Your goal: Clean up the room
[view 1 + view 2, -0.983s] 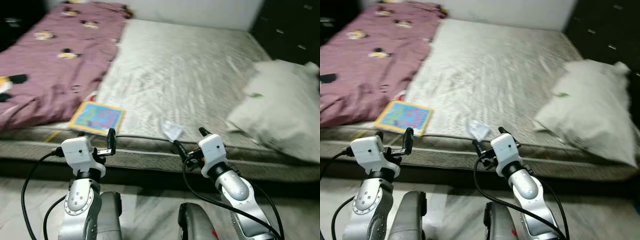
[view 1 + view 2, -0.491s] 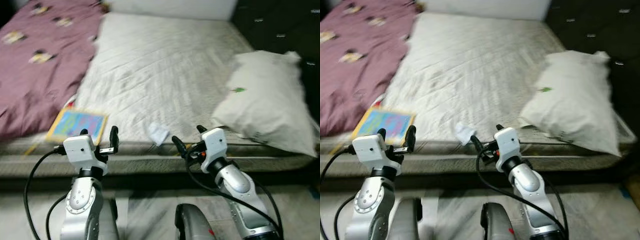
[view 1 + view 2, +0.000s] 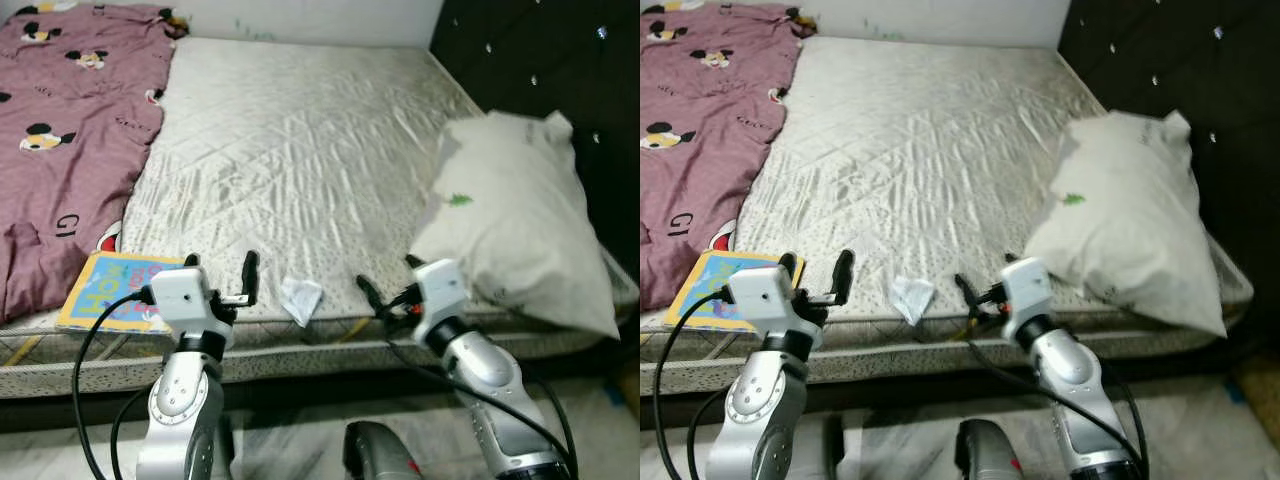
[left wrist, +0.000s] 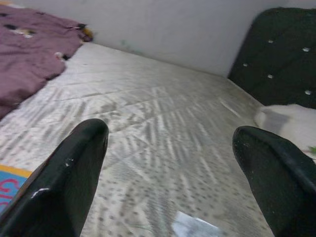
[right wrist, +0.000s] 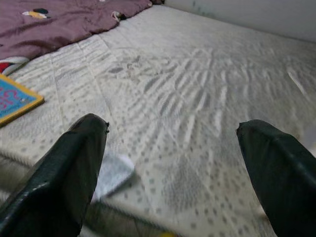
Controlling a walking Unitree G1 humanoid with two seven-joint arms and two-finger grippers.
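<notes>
A small crumpled white paper [image 3: 300,298] lies near the front edge of the bare quilted mattress [image 3: 300,150]. A colourful children's book [image 3: 112,303] rests flat at the front left, beside a purple cartoon-print blanket [image 3: 60,140]. My left gripper [image 3: 220,275] hovers open at the mattress edge between book and paper, holding nothing. To the right of the paper my right gripper [image 3: 388,280] is open and empty too. The paper [image 5: 112,173] sits just past one finger in the right wrist view and low between the fingers [image 4: 195,228] in the left wrist view.
A large white pillow [image 3: 510,230] lies on the right side of the mattress against a black tufted headboard [image 3: 540,60]. A white wall [image 4: 163,29] runs behind the bed. Pale floor [image 3: 290,450] shows below the bed's front edge.
The whole picture has shifted: the camera has turned right and come closer to the bed, so the pillow and headboard show more. Both arms have moved and risen slightly, fingers still open.
</notes>
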